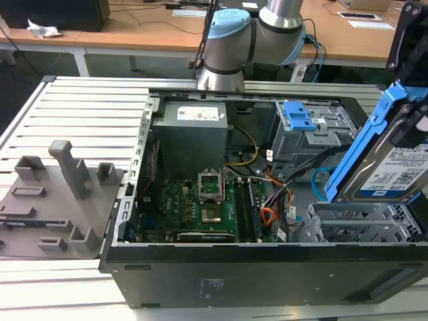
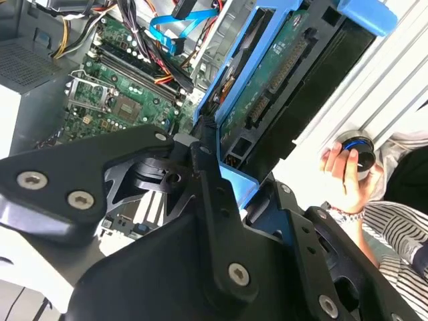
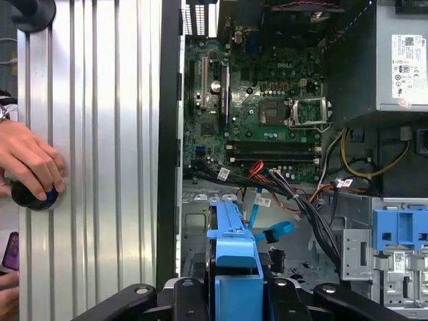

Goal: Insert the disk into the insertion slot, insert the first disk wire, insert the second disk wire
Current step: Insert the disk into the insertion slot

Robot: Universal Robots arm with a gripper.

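The disk [image 1: 400,167], grey metal with a white label in a bright blue carrier, hangs tilted over the exterior view's right end of the open computer case. My gripper [image 3: 234,297] is shut on the carrier's end; in the second wrist view the black fingers [image 2: 204,167] clamp the blue frame beside the disk's green underside [image 2: 267,87]. Just below the disk lies the insertion slot [image 1: 354,224], a silver perforated cage. The second disk wire [image 3: 267,231], a light-blue flat cable, loops beside the cage. Thin red and orange strands of the first disk wire [image 3: 256,168] run near the motherboard; its plug is hidden.
A person's hand [image 3: 27,167] rests on a black knob on the ribbed aluminium table [image 3: 100,134]. A taller grey bay box with a blue latch [image 1: 297,117] stands behind the cage. Black cables [image 3: 314,221] cross the case. Grey fixtures [image 1: 67,180] sit at the exterior view's left.
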